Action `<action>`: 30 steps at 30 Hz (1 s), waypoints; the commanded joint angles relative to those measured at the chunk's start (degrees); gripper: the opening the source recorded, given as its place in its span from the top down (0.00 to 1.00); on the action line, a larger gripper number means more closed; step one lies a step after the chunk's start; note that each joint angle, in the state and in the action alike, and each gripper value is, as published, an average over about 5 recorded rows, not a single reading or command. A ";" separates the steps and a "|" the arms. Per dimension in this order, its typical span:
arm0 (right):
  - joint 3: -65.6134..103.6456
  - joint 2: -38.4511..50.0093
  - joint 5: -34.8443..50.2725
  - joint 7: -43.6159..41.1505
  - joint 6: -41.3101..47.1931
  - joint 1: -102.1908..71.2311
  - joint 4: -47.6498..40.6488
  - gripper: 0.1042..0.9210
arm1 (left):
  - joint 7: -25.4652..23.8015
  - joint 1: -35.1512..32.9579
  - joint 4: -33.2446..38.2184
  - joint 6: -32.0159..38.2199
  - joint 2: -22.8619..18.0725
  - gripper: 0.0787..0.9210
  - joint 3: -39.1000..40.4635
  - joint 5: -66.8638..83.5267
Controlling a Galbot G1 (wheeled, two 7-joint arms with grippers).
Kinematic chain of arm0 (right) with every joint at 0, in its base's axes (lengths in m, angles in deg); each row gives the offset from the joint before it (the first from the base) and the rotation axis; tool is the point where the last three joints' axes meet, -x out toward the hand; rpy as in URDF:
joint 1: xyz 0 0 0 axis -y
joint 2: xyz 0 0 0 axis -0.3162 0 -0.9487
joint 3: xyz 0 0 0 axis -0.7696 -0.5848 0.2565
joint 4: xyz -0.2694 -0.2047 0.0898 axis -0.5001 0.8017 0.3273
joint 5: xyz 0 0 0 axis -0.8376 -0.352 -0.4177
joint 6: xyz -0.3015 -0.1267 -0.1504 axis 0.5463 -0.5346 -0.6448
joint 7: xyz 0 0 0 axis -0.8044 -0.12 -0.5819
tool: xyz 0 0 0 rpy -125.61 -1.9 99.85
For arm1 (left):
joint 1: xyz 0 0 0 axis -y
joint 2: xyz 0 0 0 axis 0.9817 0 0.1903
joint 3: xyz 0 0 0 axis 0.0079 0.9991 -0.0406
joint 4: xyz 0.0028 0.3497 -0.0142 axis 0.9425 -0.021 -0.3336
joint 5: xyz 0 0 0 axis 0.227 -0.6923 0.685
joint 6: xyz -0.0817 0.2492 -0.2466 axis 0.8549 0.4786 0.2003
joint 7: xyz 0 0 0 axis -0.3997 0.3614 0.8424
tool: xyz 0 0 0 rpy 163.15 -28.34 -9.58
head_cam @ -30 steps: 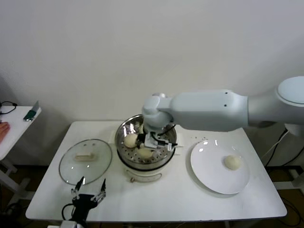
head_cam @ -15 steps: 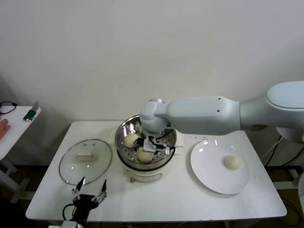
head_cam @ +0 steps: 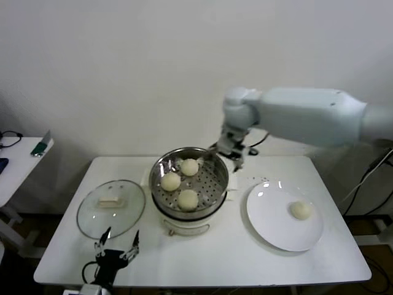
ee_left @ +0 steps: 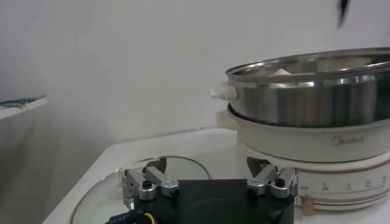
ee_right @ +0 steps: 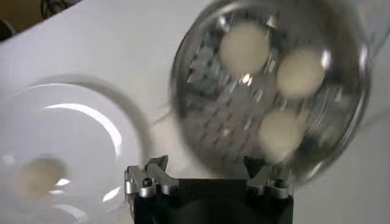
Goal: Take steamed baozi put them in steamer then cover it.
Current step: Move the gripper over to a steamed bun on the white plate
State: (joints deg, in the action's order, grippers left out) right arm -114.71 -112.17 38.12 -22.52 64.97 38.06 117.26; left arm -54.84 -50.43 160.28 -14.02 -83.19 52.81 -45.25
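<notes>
The shiny steel steamer (head_cam: 158,173) stands mid-table on its cream-white base. Three cream-white baozi lie on its perforated tray: one at the back (head_cam: 190,167), one at the left (head_cam: 171,181), one at the front (head_cam: 188,199). A fourth baozi (head_cam: 301,210) lies on the white plate (head_cam: 270,215) at the right. My right gripper (head_cam: 232,152) is open and empty, raised above the steamer's back right rim. Its wrist view shows the steamer (ee_right: 195,91), the three buns and the plate's baozi (ee_right: 38,175). My left gripper (head_cam: 115,252) is open and empty at the table's front left edge.
A glass lid (head_cam: 110,206) with a cream handle lies flat on the table left of the steamer; it also shows in the left wrist view (ee_left: 116,189). A small side table (head_cam: 18,163) stands at far left. The wall is close behind the table.
My right gripper has left a baozi in the steamer, opened, and lifted up and back to the right. The steamer now holds three buns in plain sight.
</notes>
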 commanded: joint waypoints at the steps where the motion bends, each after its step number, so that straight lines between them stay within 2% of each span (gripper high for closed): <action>1: -8.68 24.30 7.24 -2.34 8.13 -1.09 -6.36 0.12 | -0.05 0.46 -0.14 0.01 0.20 0.12 0.23 0.01; 6: 3.51 29.29 2.44 0.15 13.71 -16.30 -5.30 0.12 | -0.18 0.83 -0.68 -0.07 0.18 0.12 0.42 -0.18; 13: 18.34 27.62 -3.59 2.15 16.26 -32.50 -9.68 0.12 | -0.15 0.38 -0.91 0.04 0.16 0.12 0.12 -0.27; 20: 24.77 22.74 -5.75 1.62 14.64 -38.44 -17.73 0.12 | -0.15 0.05 -0.84 0.04 -0.15 0.12 0.03 -0.55; 30: 28.84 17.45 -6.27 2.61 13.36 -42.65 -21.76 0.12 | 0.04 -0.06 -1.63 0.34 -0.34 0.12 -0.13 -0.80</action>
State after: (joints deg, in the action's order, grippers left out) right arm -92.50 -92.04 33.48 -20.62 77.91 3.10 100.78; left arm -54.87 -50.38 159.05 -13.76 -83.41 52.69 -45.96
